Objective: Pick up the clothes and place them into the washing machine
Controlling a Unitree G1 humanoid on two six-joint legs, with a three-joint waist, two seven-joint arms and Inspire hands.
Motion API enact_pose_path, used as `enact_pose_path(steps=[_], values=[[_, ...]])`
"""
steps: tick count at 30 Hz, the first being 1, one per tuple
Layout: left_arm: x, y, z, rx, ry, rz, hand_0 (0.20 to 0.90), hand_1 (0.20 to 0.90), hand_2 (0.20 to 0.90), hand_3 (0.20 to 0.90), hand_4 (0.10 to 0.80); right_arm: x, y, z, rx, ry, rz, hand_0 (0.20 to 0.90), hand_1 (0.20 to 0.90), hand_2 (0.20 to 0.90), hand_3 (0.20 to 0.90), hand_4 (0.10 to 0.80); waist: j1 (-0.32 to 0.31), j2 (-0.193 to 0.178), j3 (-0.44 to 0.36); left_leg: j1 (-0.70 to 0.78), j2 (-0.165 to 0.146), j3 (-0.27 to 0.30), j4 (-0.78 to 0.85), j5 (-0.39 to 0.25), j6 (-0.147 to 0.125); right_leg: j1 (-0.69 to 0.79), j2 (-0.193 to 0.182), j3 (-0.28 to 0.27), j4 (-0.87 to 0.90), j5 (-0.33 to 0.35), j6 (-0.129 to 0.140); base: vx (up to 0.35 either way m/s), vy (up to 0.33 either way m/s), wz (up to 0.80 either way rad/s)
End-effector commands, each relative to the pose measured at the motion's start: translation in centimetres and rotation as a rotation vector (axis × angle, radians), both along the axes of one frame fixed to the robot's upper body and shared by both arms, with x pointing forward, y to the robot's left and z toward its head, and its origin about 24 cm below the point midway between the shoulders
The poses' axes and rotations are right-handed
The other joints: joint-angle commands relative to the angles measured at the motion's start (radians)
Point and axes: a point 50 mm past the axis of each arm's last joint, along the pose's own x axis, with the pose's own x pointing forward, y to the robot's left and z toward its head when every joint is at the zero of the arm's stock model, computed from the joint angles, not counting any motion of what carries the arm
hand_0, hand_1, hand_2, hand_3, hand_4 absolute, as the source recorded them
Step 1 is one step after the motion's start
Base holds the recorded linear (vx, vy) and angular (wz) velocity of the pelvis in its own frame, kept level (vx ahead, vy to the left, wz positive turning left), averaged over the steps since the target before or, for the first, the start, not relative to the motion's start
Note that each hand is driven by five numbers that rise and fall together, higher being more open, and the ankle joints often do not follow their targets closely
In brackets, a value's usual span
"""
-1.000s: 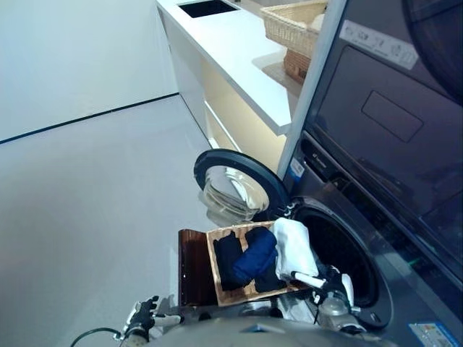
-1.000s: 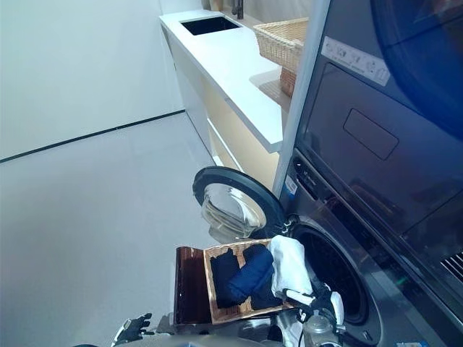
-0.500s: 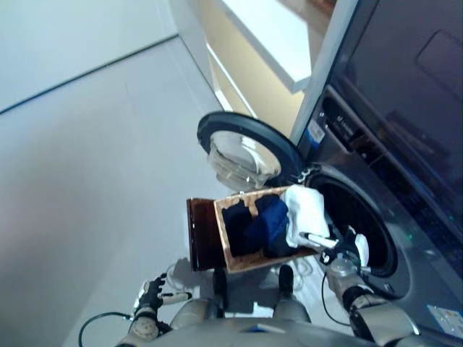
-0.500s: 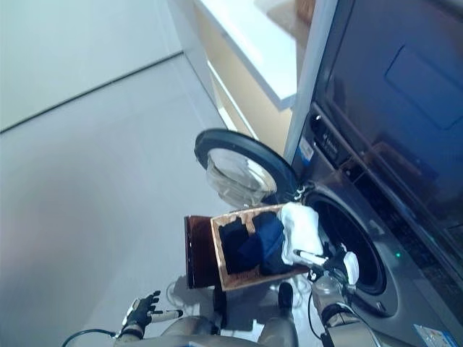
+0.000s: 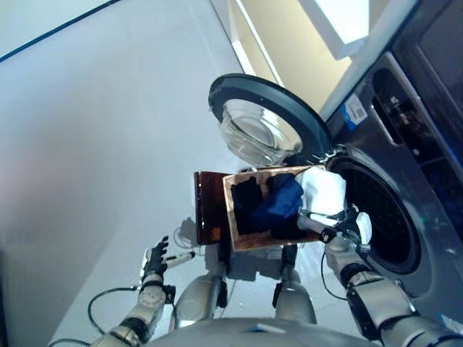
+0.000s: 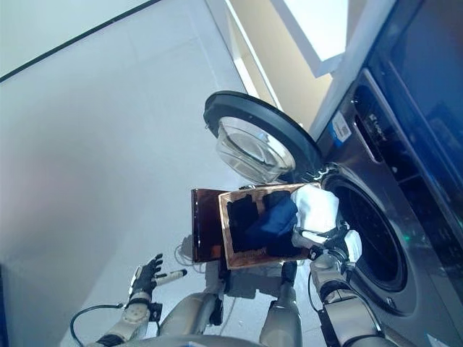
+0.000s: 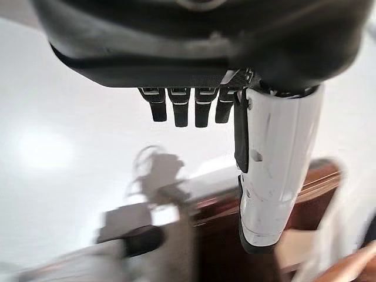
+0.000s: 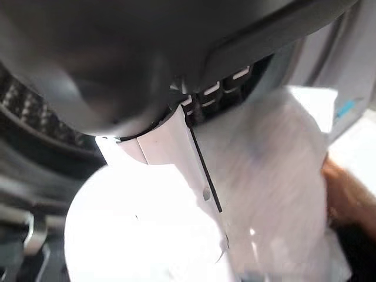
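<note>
- Right wrist view shows the right hand [image 8: 176,147] pressed into the white garment [image 8: 276,176]; its thumb lies along the cloth, while the other fingers are sunk in the folds, so I cannot tell whether they are curled round it or merely resting on it.
- Left hand [image 5: 155,259] hangs low over the floor [image 5: 87,144], well apart from the work, fingers straight and loosely spread, holding nothing.
- White garment sits heaped on the basket [image 5: 233,217] edge nearest the washing machine [image 5: 405,181], just beside the open drum mouth [image 5: 380,217].
- Dark blue garment [image 5: 278,206] and a darker piece [image 5: 247,199] fill the rest of the basket, which rests on a brown stool [image 5: 208,217].
- Round door [image 5: 264,119] stands swung open beyond the basket's far edge.
- Judged risks: if the hold on the white cloth is shallow, it may slip and drop to the floor between basket and drum; a trailing fold could snag the basket rim and tip or drag it off the stool; the dark pieces may get pulled along.
</note>
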Motion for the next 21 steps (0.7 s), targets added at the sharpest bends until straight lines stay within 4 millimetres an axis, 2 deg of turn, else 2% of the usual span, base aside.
enact_pose_path(steps=[1, 2, 4, 6, 9, 10, 11, 12, 13, 14, 16, 21], values=[[5.2, 0.5, 4.6, -0.024, -0.313, 0.081, 0.9, 0.9, 0.9, 0.9, 0.8, 2.9, -1.8, 3.8, -0.093, -0.15, -0.049, 0.9, 0.9, 0.9, 0.9, 0.8, 0.029, -0.002, 0.023, -0.114, -0.017, -0.04, 0.049, 0.02, -0.081, -0.033, -0.036, -0.017, 0.118, -0.064, -0.006, -0.134, -0.003, 0.23], [5.2, 0.5, 4.6, -0.024, -0.313, 0.082, 0.9, 0.9, 0.9, 0.9, 0.8, 2.9, -1.8, 3.9, -0.093, -0.151, -0.049, 0.9, 0.9, 0.9, 0.9, 0.8, 0.029, -0.003, 0.02, -0.121, -0.018, -0.039, 0.052, 0.022, -0.081, -0.04, -0.037, -0.016, 0.12, -0.062, -0.006, -0.203, -0.009, 0.12], [7.6, 0.0, 7.9, -0.06, -0.483, 0.055, 0.9, 0.9, 0.9, 0.9, 0.8, 4.1, -1.1, 4.9, -0.092, -0.206, -0.032, 0.9, 0.9, 0.9, 0.9, 0.8, 0.024, -0.011, 0.065, -0.247, -0.025, -0.03, 0.268, -0.058, -0.078, -0.136, -0.039, 0.004, 0.263, -0.114, -0.03, -0.182, -0.026, 0.04], [8.1, 0.0, 9.3, -0.069, -0.551, 0.038, 0.9, 0.9, 0.9, 0.9, 0.8, 4.2, -1.0, 4.9, -0.093, -0.211, -0.024, 0.9, 0.9, 0.9, 0.9, 0.8, 0.026, -0.016, 0.06, -0.287, -0.024, -0.038, 0.346, -0.102, -0.073, -0.195, -0.025, 0.019, 0.356, -0.149, -0.039, -0.051, -0.012, 0.11], [7.9, -0.1, 10.1, -0.091, -0.592, 0.008, 0.9, 0.9, 0.9, 0.9, 0.8, 4.4, -0.6, 4.9, -0.097, -0.198, -0.001, 0.9, 0.9, 0.9, 0.9, 0.8, 0.027, -0.026, 0.038, -0.336, -0.006, -0.031, 0.462, -0.156, -0.065, -0.259, -0.025, 0.027, 0.488, -0.197, -0.04, 0.019, 0.013, -0.07], [7.9, -0.1, 10.4, -0.091, -0.604, -0.01, 0.9, 0.9, 0.9, 0.9, 0.8, 4.3, -0.7, 4.8, -0.103, -0.186, 0.006, 0.856, 0.856, 0.856, 0.856, 0.769, 0.023, -0.031, 0.029, -0.347, -0.004, -0.035, 0.486, -0.168, -0.07, -0.267, -0.024, 0.026, 0.506, -0.208, -0.039, 0.023, -0.006, -0.09], [7.9, -0.1, 10.4, -0.091, -0.604, -0.01, 0.9, 0.9, 0.9, 0.9, 0.8, 4.3, -0.7, 4.7, -0.102, -0.186, 0.006, 0.851, 0.851, 0.851, 0.851, 0.765, 0.023, -0.031, 0.028, -0.348, -0.004, -0.035, 0.487, -0.169, -0.07, -0.269, -0.024, 0.025, 0.507, -0.209, -0.039, 0.019, -0.012, -0.11], [7.8, -0.1, 10.6, -0.099, -0.609, -0.011, 0.9, 0.9, 0.9, 0.9, 0.8, 4.3, -0.6, 4.6, -0.103, -0.179, 0.01, 0.571, 0.571, 0.571, 0.571, 0.565, 0.019, -0.034, 0.024, -0.353, -0.006, -0.037, 0.51, -0.183, -0.069, -0.273, -0.023, 0.029, 0.525, -0.216, -0.04, 0.018, 0.008, -0.05], [7.5, 0.1, 10.7, -0.111, -0.616, -0.021, 0.9, 0.9, 0.9, 0.9, 0.8, 4.2, -0.6, 4.5, -0.122, -0.157, 0.022, 0.469, 0.469, 0.469, 0.469, 0.492, 0.015, -0.035, 0.017, -0.359, -0.002, -0.038, 0.529, -0.199, -0.069, -0.283, -0.019, 0.031, 0.548, -0.229, -0.041, 0.0, 0.0, 0.0], [7.3, 0.1, 10.6, -0.11, -0.606, -0.026, 0.9, 0.9, 0.9, 0.9, 0.8, 4.2, -0.8, 4.5, -0.125, -0.152, 0.018, 0.453, 0.453, 0.453, 0.453, 0.48, 0.015, -0.035, 0.015, -0.362, -0.001, -0.035, 0.538, -0.204, -0.069, -0.287, -0.019, 0.029, 0.556, -0.232, -0.041, 0.014, 0.02, 0.06], [6.8, 0.4, 10.1, -0.101, -0.579, -0.038, 0.9, 0.9, 0.9, 0.9, 0.8, 4.1, -0.8, 4.5, -0.134, -0.142, 0.016, 0.2, 0.2, 0.2, 0.2, 0.3, 0.015, -0.035, 0.009, -0.365, 0.003, -0.034, 0.548, -0.211, -0.069, -0.293, -0.017, 0.031, 0.565, -0.238, -0.044, 0.001, 0.007, 0.02], [5.5, 1.4, 7.9, -0.1, -0.474, 0.019, 0.9, 0.9, 0.9, 0.9, 0.8, 3.8, -0.8, 4.1, -0.135, -0.131, 0.019, 0.2, 0.2, 0.2, 0.2, 0.3, 0.014, -0.035, -0.005, -0.348, 0.003, -0.033, 0.531, -0.21, -0.065, -0.285, -0.011, 0.031, 0.556, -0.242, -0.046, 0.017, 0.004, -0.02]])
